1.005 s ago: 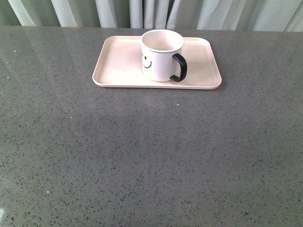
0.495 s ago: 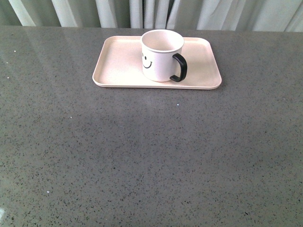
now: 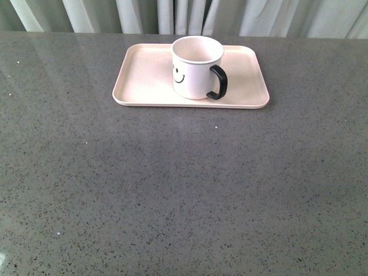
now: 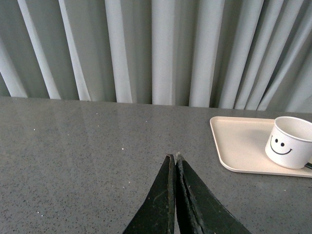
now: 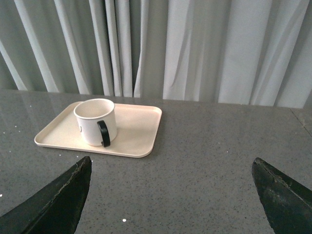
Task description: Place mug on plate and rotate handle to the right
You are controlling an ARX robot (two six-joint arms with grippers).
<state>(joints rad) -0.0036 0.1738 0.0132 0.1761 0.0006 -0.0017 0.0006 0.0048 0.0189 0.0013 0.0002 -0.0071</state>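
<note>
The mug stands upright near the middle of the plate on the far side of the grey countertop. Its handle points right, so the task looks done. The left gripper has its fingers pressed together and empty. The right gripper is spread wide, holding nothing. Both are well apart from the plate.
</note>
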